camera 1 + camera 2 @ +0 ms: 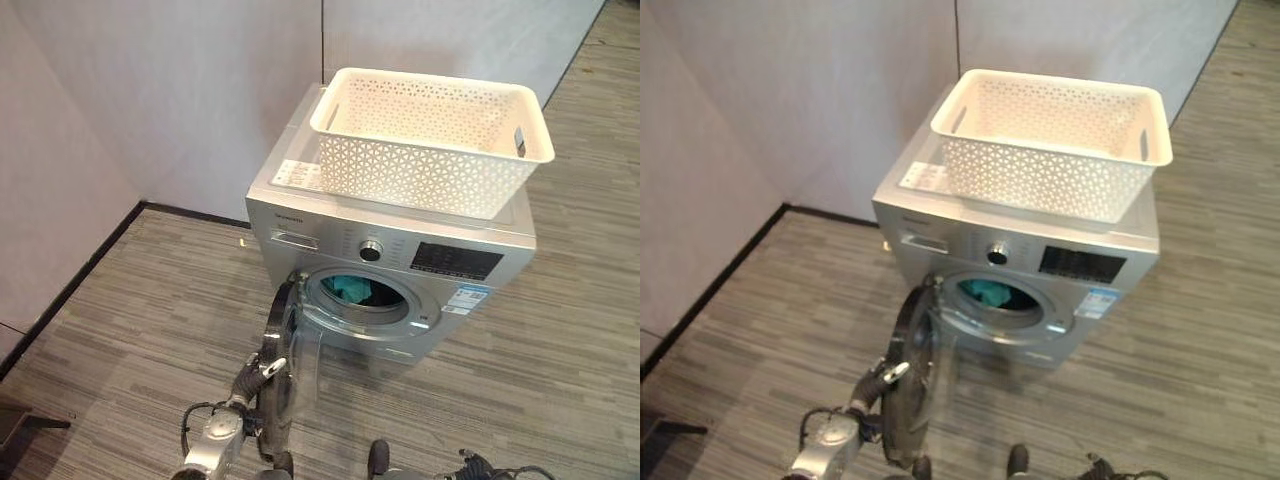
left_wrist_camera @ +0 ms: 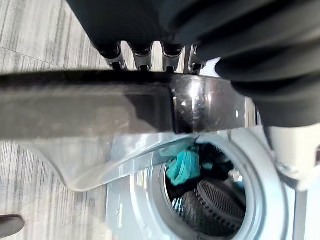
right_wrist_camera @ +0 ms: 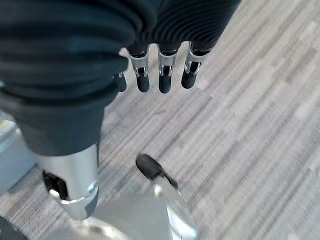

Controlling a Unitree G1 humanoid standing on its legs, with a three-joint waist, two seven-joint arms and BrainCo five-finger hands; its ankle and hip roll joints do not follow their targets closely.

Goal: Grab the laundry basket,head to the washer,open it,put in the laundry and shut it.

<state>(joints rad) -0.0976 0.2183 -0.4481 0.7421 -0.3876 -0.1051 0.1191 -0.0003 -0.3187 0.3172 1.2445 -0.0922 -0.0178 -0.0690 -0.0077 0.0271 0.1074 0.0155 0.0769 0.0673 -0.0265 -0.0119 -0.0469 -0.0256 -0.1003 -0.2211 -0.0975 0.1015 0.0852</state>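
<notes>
One silver front-loading washer (image 1: 400, 255) stands with its round glass door (image 1: 290, 350) swung open toward the near left, teal laundry (image 2: 184, 166) inside, the left hand (image 1: 262, 372) flat-fingered against the stiff, likely free-swinging door's rim, right hand (image 3: 160, 75) loosely open.

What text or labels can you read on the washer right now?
None can be read.
Brand strip on the washer, upper left of its front: too small.
White sheet on its top: blurred.
Dark control panel: markings too small.
Blue-and-white sticker beside the door opening: blurred.
</notes>
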